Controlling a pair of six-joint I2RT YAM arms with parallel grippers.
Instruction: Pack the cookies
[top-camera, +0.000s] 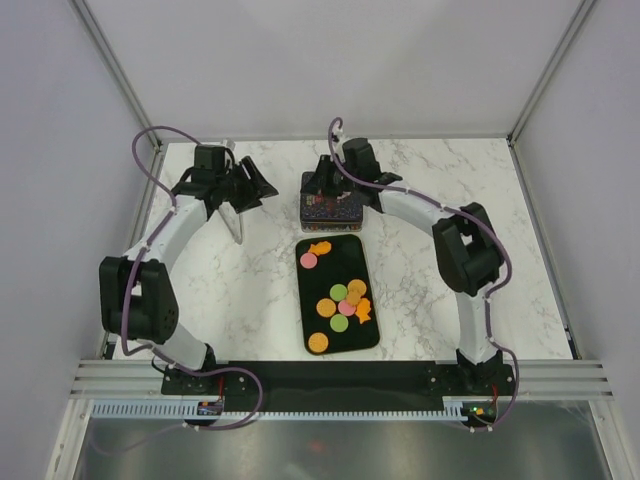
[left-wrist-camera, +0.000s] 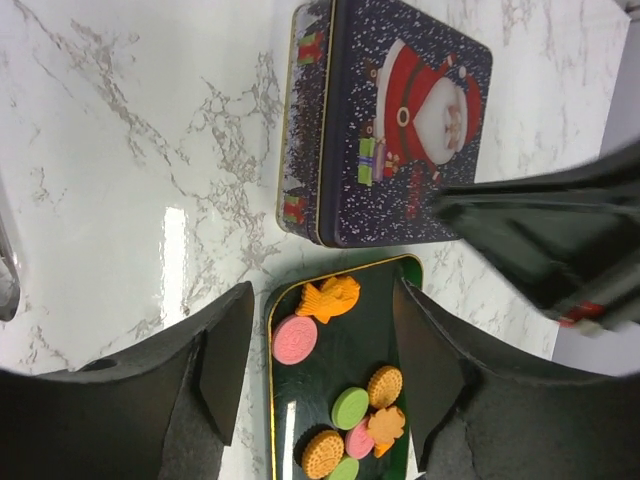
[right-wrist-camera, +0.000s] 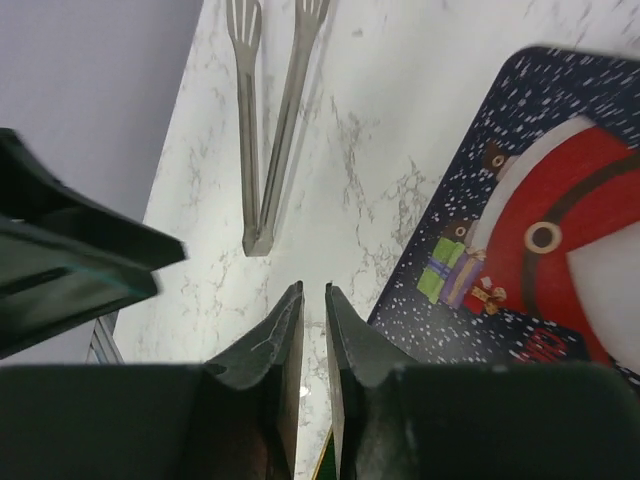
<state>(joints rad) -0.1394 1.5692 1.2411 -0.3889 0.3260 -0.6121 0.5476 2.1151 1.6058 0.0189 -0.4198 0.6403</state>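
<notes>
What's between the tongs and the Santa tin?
Nothing: bare marble between tongs and Santa tin, shown in the right wrist view.

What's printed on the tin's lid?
The lid shows a red Santa on snow-speckled dark blue, clearest in the left wrist view.

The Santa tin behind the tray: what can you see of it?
The tin is a rectangular box with rounded corners, seemingly metal, dark blue flecked with white. Its lid, which is on, shows Santa in red with small wrapped gifts; a gold edge rims it. It lies flat on the marble table, just past the far end of the black tray. The right gripper hangs at its edge, slightly open; contact is unclear.
</notes>
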